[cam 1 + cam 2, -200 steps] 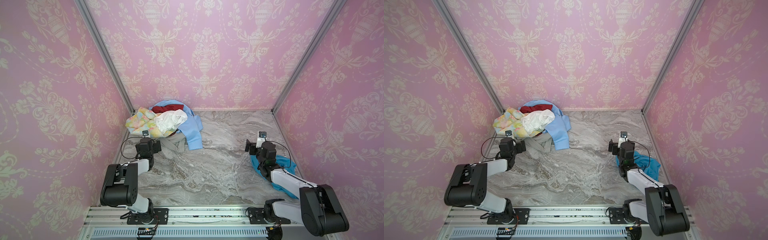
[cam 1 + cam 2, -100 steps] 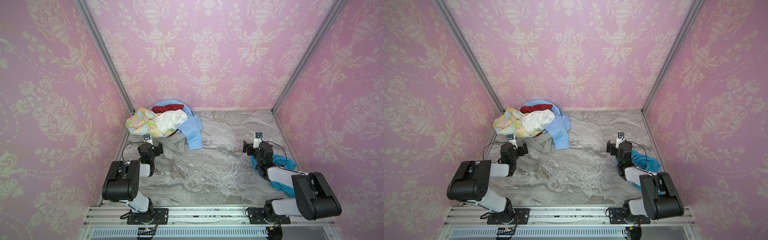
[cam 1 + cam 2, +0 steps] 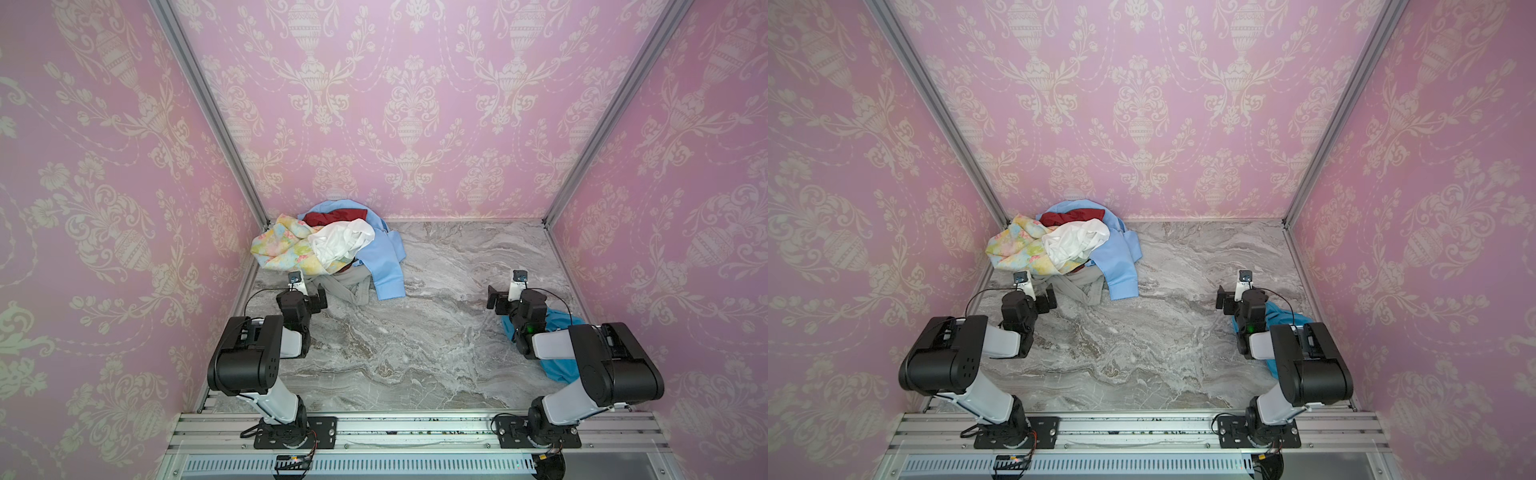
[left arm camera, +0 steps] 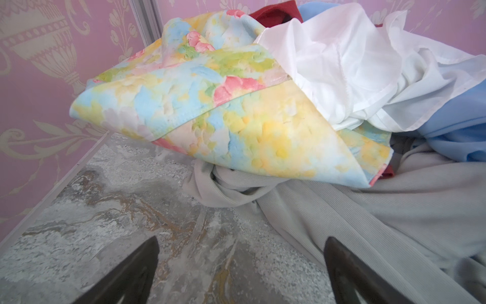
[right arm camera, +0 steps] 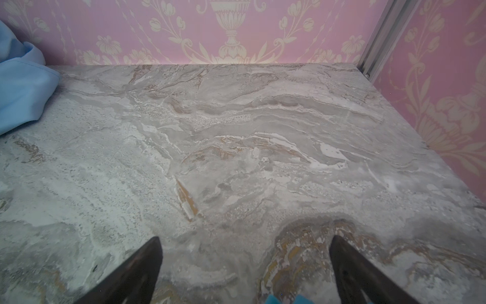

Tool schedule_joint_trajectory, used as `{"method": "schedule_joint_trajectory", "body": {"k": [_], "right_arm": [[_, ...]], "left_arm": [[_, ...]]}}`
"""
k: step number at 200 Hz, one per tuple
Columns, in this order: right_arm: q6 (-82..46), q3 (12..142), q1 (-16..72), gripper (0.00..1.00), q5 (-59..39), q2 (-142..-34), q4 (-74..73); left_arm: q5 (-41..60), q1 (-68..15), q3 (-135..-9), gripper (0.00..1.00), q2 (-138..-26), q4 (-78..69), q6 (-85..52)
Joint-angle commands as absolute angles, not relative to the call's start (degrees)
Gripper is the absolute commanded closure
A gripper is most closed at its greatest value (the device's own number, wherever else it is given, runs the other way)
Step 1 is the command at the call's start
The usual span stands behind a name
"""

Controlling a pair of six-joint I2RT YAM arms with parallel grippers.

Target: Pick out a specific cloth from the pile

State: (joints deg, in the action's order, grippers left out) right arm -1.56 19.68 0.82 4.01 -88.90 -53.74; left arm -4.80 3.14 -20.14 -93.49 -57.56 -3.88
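lying crumpled, plain teal, the cloth (image 3: 559,368) sits well apart from the pile (image 3: 332,245); left pincer (image 4: 240,243) and right pincer (image 5: 244,242) spread.

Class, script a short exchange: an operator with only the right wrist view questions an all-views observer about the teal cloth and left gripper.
Operator: I mostly see tabletop. Where's the teal cloth?
Observer: It lies under the right arm, far from the pile in the far left corner.
Operator: Is the left gripper holding anything?
Observer: No; it is open, empty, facing the grey garment.
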Motion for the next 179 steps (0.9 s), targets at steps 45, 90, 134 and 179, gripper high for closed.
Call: {"method": "schedule_joint_trajectory", "body": {"k": [45,90,134,179], "right_arm": [[-2.72,20.39,0.88,0.00,2.13,-88.62,-55.28],[-2.72,20.32,0.88,0.00,2.07,-88.68,-55.28],[-2.55,20.83,1.05,0.00,2.15,-88.65,-54.41],[-2.46,20.73,1.07,0.00,2.17,-88.67,-54.74]], "left_arm": [[-4.73,2.74,-19.78,0.01,-93.69,-59.03,-2.81],[-4.73,2.76,-19.79,0.01,-93.69,-59.00,-2.81],[-4.74,2.74,-19.78,0.01,-93.73,-59.05,-2.81],[-4.74,2.75,-19.78,0.01,-93.69,-59.04,-2.81]]}}
